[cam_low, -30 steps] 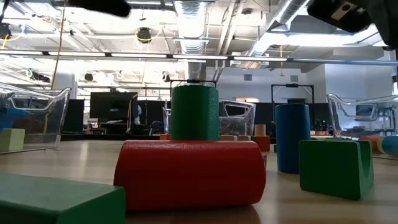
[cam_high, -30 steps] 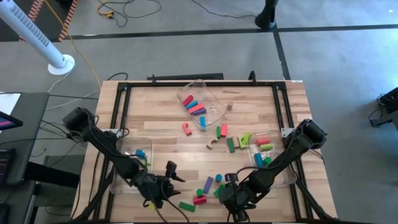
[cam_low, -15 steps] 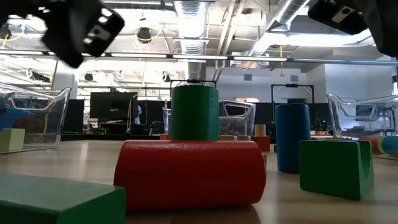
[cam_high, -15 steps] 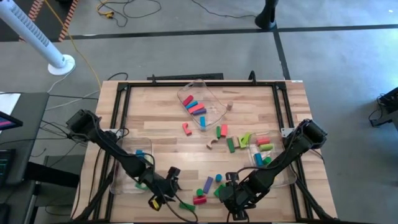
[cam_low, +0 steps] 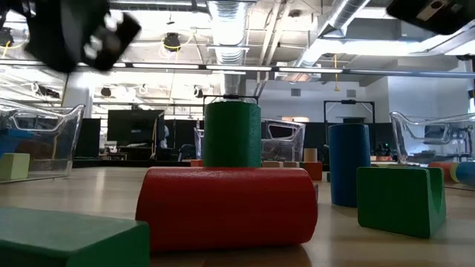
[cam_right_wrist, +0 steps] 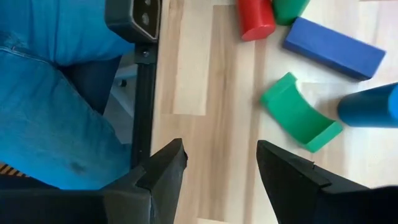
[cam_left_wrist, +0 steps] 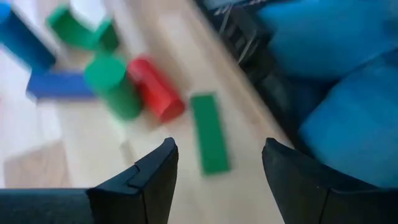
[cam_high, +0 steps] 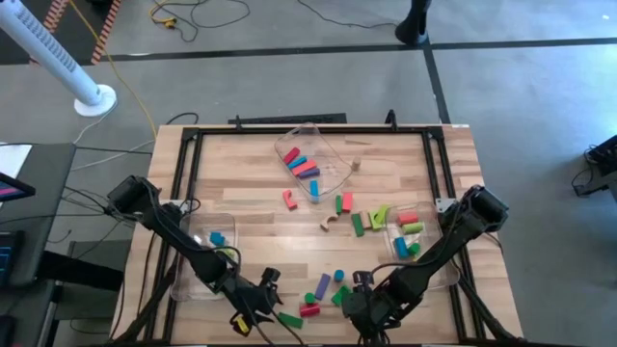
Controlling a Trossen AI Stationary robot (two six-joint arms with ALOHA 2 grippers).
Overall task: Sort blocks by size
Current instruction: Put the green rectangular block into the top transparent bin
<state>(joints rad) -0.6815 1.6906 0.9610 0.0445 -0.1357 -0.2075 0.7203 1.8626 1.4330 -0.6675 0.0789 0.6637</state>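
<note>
Blocks: red cyl, green cyl, blue cyl, green bar. Table light wood grain.

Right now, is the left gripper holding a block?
No. In the left wrist view the left gripper is open and empty above the green flat block.

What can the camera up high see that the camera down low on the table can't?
Only the high view shows the whole wooden table, the far bin with blocks inside, and both arms, the left gripper and right gripper open-jawed at the near edge. Only the low view shows the room's ceiling lights. Both show the red cylinder lying down and the green cylinder standing behind it.
</note>
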